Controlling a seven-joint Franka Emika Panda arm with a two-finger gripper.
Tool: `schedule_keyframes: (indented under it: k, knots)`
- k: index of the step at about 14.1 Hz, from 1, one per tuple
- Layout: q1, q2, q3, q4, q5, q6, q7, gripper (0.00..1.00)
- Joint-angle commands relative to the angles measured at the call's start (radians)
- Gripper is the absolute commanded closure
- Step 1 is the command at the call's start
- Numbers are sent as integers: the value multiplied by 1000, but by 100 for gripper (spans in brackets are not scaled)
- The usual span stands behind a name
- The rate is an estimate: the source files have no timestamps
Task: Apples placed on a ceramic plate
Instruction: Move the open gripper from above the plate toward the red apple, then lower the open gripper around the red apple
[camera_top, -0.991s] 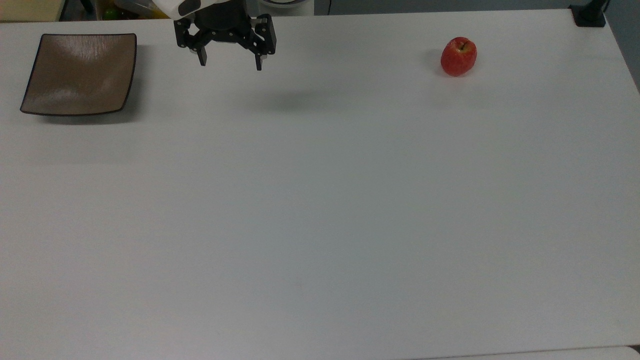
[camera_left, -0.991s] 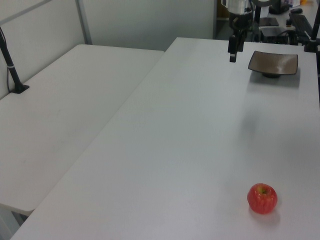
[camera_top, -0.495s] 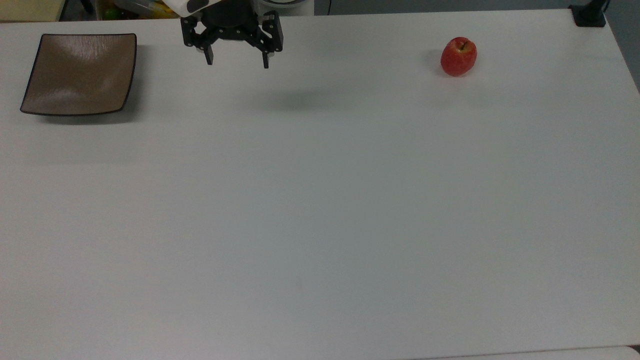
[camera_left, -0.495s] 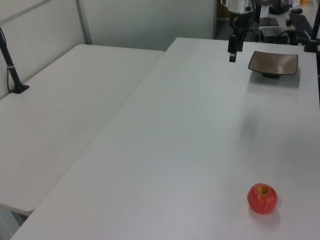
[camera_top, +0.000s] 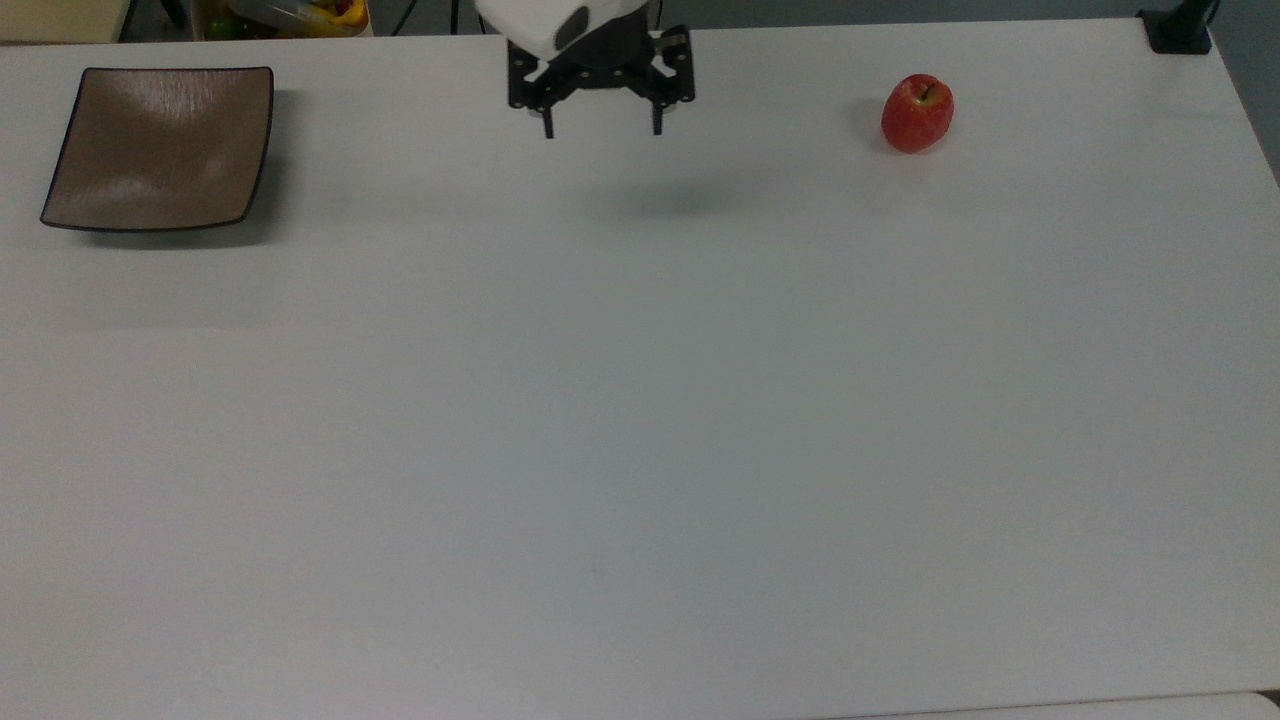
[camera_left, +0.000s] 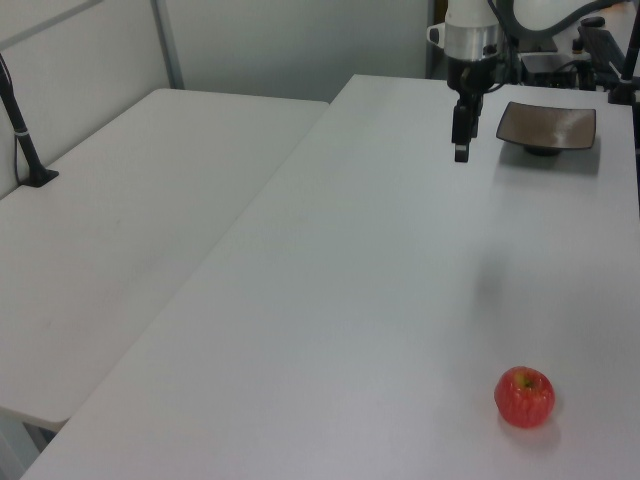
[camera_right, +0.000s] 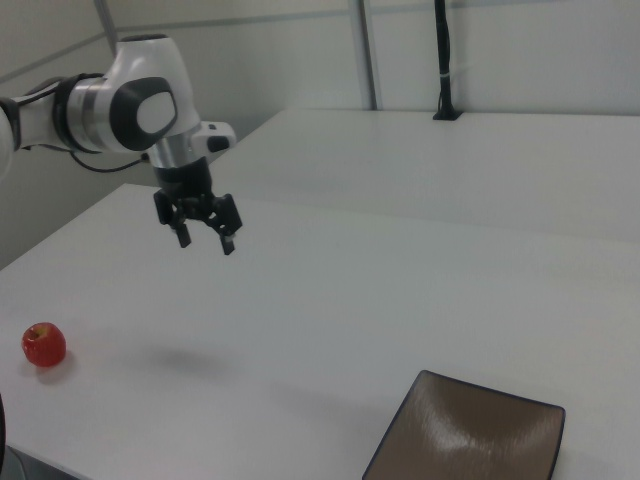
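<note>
one apple (camera_top: 917, 112), red with a yellow-green patch at the stem, resting on the white counter (camera_top: 640, 420) near the far edge toward the top view's right; nothing touches it. one ceramic plate (camera_top: 160, 147), square, glossy brown, thin dark rim, upturned edges, sitting bare at the top view's far left corner, well apart from the apple. one gripper (camera_top: 603, 130), black, on a white arm, hanging above the counter between plate and apple, its two fingers spread apart and holding nothing; a soft shadow lies on the counter below it. in the right view the gripper (camera_right: 205, 242) hangs clear of the surface, the apple (camera_right: 44, 344) low at the right view's left, the plate (camera_right: 468, 436) at the bottom right.
</note>
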Motion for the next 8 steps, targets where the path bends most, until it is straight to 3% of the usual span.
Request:
schedule_keyframes:
  k: [1, 4, 8]
  knots:
    - [26, -20, 109, -48, 15, -18, 74, 0]
    - [88, -19, 189, -74, 15, -12, 88, 0]
    - [86, -5, 298, -83, 32, -7, 117, 0]
